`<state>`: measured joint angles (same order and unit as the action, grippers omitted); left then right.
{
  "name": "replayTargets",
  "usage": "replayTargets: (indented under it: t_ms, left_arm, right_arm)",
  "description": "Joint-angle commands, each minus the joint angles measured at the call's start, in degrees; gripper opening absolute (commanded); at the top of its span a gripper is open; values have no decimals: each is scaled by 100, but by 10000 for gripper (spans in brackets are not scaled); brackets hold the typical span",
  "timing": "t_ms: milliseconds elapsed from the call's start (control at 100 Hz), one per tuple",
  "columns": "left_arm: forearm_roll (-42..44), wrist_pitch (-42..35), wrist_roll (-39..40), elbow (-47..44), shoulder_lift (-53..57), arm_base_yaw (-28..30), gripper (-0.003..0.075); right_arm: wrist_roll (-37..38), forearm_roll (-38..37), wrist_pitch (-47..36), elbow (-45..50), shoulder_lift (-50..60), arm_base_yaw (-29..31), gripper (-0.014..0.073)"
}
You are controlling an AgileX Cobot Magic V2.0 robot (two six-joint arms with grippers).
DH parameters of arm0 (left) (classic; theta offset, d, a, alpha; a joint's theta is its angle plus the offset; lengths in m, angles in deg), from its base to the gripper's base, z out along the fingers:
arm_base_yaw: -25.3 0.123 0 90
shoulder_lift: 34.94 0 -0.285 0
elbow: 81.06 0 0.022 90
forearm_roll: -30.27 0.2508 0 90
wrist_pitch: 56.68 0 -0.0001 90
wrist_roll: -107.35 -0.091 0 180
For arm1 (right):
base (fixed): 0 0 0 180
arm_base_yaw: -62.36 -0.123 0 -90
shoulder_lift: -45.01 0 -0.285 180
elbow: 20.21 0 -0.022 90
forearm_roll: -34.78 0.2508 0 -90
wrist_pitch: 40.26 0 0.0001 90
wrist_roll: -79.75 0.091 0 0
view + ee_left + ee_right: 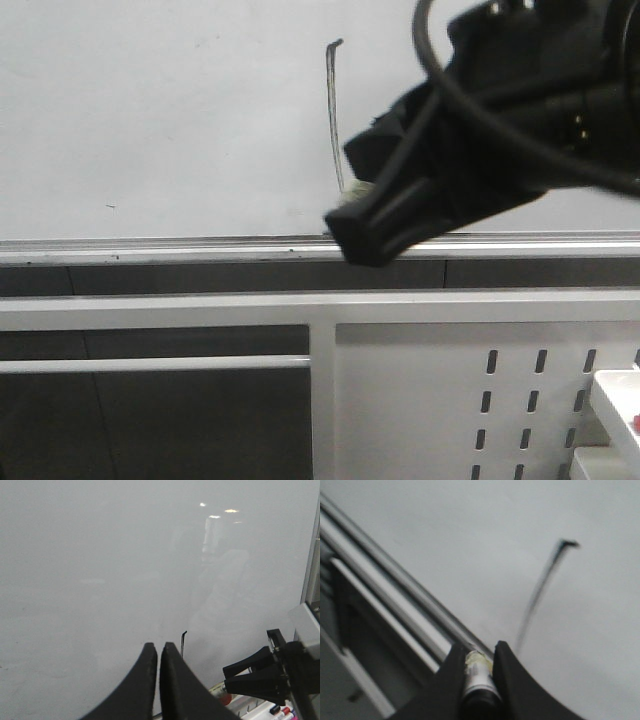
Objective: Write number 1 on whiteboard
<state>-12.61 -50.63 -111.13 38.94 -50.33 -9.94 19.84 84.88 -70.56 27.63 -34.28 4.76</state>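
The right black gripper (479, 656) clamps a white-tipped marker (477, 672) beside the thin black marker-stroke number 1 (334, 115). It sits low on the pale glossy whiteboard (160, 110). The left black gripper (158, 652) is closed, empty.

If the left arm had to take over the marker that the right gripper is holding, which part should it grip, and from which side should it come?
The marker sits clamped between the right gripper fingers, only its pale tip end showing, pointed at the whiteboard near the foot of the number 1. No free barrel shows, so the grip is probably the rear barrel, approached from behind, away from the board. The left gripper looks shut and must open first.
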Motion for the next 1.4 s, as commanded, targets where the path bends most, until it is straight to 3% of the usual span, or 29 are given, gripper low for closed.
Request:
replayTargets:
  t_ms: [0, 90, 160, 310, 530, 890, 1390]
  left_arm:
    - [87, 192, 3, 263, -97, 13, -19]
    - [800, 1521, 3, 676, -348, 13, 4]
    - [1359, 2408, 3, 1050, -670, 13, 72]
    - [1970, 3214, -171, 1749, -1439, 13, 228]
    - [1748, 4075, -1200, 2520, -2584, 13, 229]
    - [911, 3893, -1702, 2961, -3353, 13, 229]
    - [734, 3647, -1719, 2981, -3617, 13, 229]
  right_arm:
    - [-64, -204, 789, -412, 568, -317, -77]
    - [-64, -204, 2306, -850, 925, -426, -77]
    - [-64, -204, 3030, -1143, 1007, -426, -77]
    - [-64, -577, 3632, -1641, 995, -426, -77]
    - [-64, -1643, 3847, -2247, 995, -426, -77]
    - [-64, -1946, 4078, -2569, 995, -486, -77]
    - [-64, -1955, 4092, -2625, 995, -563, -77]
